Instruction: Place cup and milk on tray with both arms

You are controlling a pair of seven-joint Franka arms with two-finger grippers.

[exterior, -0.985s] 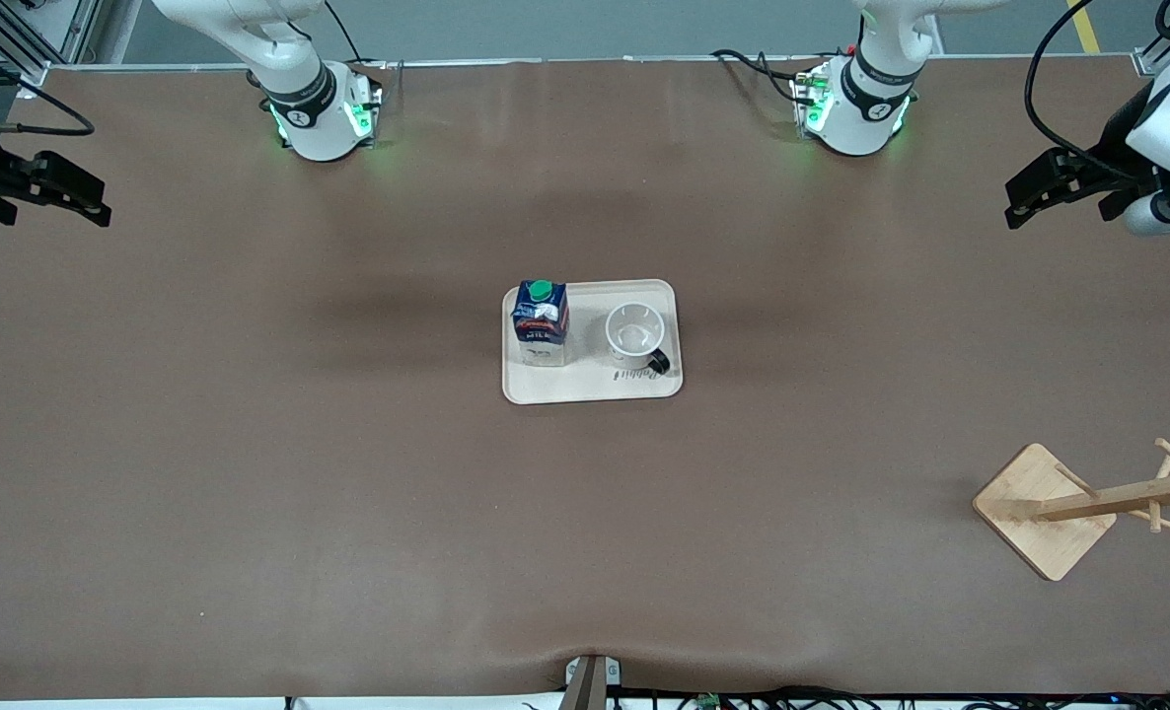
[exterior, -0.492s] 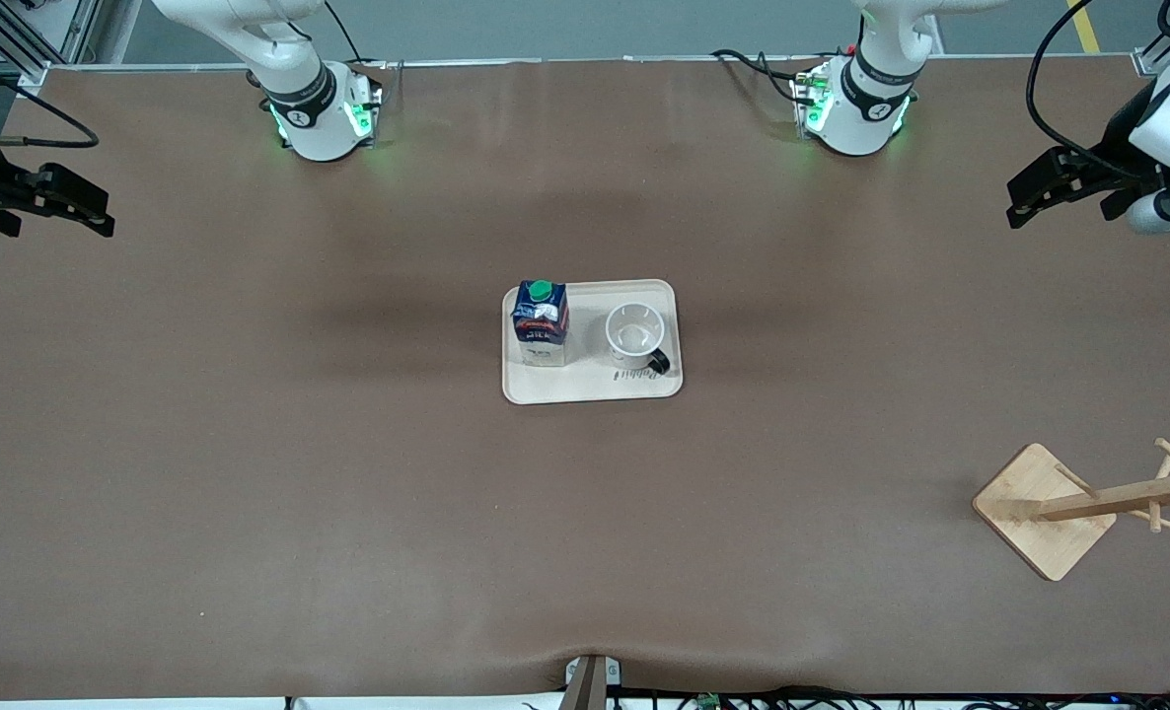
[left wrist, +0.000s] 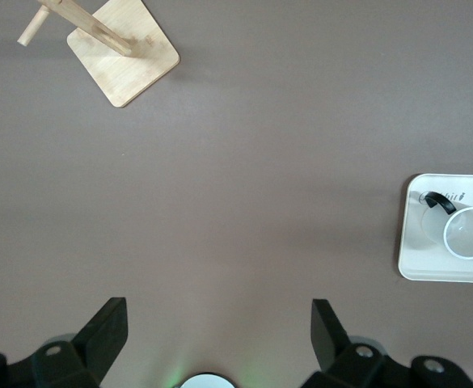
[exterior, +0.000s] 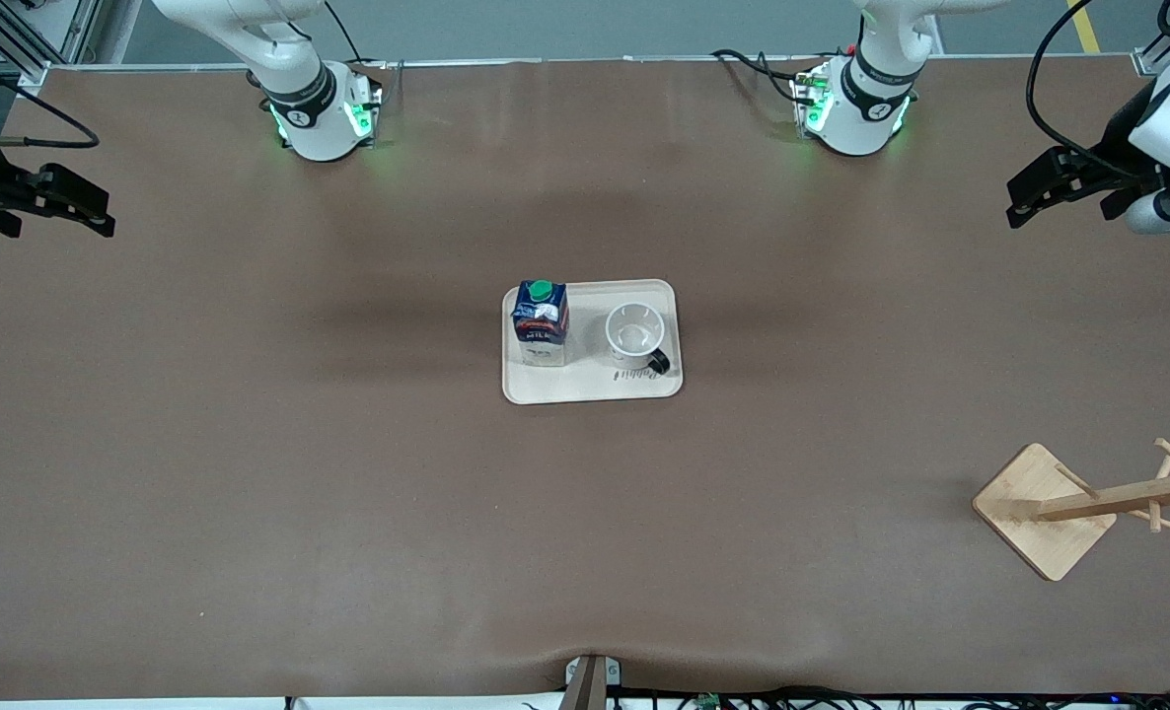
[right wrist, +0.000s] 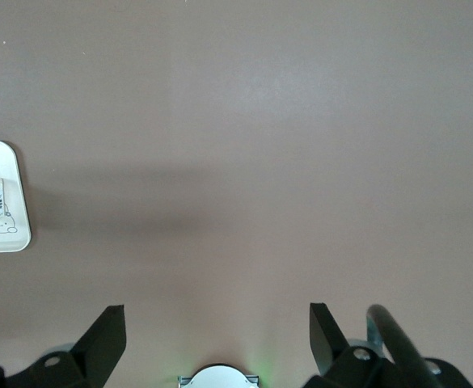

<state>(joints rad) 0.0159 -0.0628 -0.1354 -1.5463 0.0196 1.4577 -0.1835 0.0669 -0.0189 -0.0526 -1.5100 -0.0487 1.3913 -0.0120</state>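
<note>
Right gripper [exterior: 72,202] has drifted slightly toward its table end since a sec ago, left gripper [exterior: 1049,192] barely shifts; cup, milk, tray unmoved. Both sets of fingers spread wide, holding nothing, each up over bare table [exterior: 250,473] at its own arm's end, well apart from tray [exterior: 595,387] mid-table between them. Milk [exterior: 540,320] & cup [exterior: 636,335] stand upright on tray, side by side. Task looks done; arms wait. Wooden rack [exterior: 1049,508] untouched.

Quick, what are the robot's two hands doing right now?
Left gripper: open, holding nothing, over the table's end.
Right gripper: open, holding nothing, over its end.
</note>
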